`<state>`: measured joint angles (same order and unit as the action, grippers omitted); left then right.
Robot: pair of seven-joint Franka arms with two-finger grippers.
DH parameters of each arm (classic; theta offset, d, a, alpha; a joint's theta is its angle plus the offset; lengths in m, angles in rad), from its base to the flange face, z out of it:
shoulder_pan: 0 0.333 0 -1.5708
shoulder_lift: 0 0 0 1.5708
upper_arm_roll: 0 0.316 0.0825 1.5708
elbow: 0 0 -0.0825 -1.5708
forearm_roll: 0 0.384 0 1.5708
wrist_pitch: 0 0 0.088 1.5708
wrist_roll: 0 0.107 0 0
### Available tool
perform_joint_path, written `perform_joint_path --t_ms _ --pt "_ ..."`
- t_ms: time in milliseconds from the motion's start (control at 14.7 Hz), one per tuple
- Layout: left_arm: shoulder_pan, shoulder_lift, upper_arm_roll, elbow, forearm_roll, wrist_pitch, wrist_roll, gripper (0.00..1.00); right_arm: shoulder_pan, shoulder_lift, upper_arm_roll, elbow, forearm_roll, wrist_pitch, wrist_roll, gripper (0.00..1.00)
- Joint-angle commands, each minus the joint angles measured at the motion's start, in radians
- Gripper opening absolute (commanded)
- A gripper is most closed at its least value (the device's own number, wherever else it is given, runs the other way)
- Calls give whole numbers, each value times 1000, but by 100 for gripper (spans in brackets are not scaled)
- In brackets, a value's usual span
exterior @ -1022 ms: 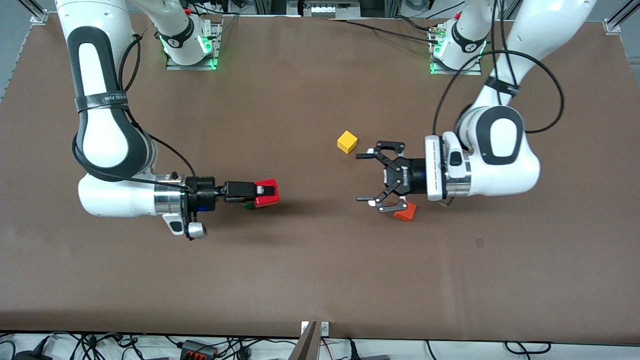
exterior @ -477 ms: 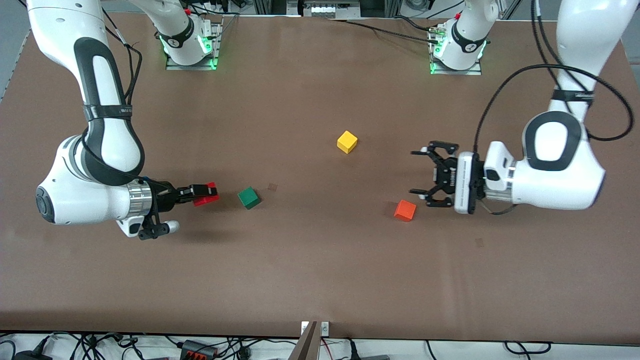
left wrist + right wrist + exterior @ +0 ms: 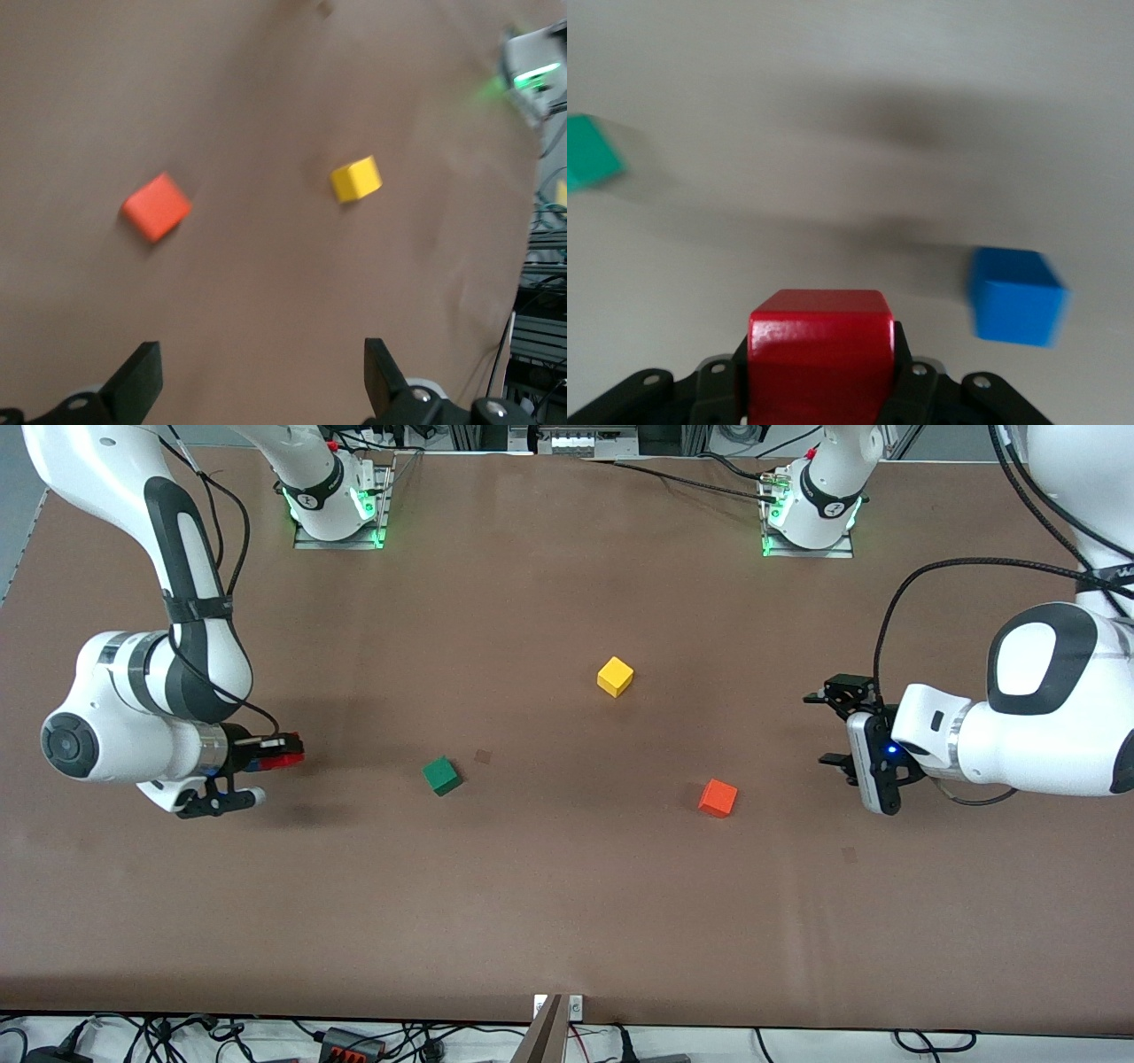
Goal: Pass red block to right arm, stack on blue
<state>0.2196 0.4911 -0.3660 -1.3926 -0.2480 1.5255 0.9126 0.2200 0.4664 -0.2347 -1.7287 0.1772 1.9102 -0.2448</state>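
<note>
At the middle-left edge of the front frame, my right gripper hangs above the brown table, its fingers clamped on the red block. From my right wrist camera the red block fills the lower centre of the frame, squeezed between my two black fingers, with its glossy top face toward the lens. A blue cube sits on the table in the lower right of that wrist frame, apart from the red block and not under it. In the front frame only a sliver of blue shows just beneath my right fingers, so I cannot tell from there how the cube sits against the gripper. A green cube rests at centre-left of the front frame, well apart from the red block toward the table's middle; it also shows at the left edge of the right wrist frame.

My left gripper hangs at the middle-right of the front frame with its fingers spread wide and nothing between them. Its wrist camera shows both fingertips at the bottom edge, far apart, with an orange cube at centre-left and a yellow cube just above centre. In the front frame the orange cube sits in the lower centre-right, and the yellow cube in the centre.
</note>
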Motion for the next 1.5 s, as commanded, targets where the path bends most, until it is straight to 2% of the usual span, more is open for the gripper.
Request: perform_joint_path --t_ms 0,136,272,477,817,886,954,1158,1431 --pt "-6 -48 12 27 121 -41 -153 100 7 -104 -18 -113 -86 55 12 0" --pt "-20 -119 79 15 122 -73 -249 100 6 -139 -35 -156 -135 93 31 0" --pt "-22 -176 116 15 136 -128 -386 100 6 -156 -40 -213 -146 165 68 0" --pt "-49 -288 133 -6 202 -145 -579 100 4 -157 -43 -261 -148 262 110 0" --pt "-257 -451 367 -149 208 -134 -936 100 2 -166 -63 -331 -153 383 113 0" --pt "-297 -480 407 -195 210 -133 -1042 100 2 -169 -63 -341 -153 394 113 0" --pt "-301 -511 415 -244 216 -99 -1099 100 2 -169 -63 -342 -153 395 114 0" --pt "-302 -606 443 -389 217 77 -1025 100 -10 -161 -63 -351 -153 438 114 0" --pt "-284 -585 432 -378 289 76 -983 100 -17 -155 -63 -370 -153 484 113 0"
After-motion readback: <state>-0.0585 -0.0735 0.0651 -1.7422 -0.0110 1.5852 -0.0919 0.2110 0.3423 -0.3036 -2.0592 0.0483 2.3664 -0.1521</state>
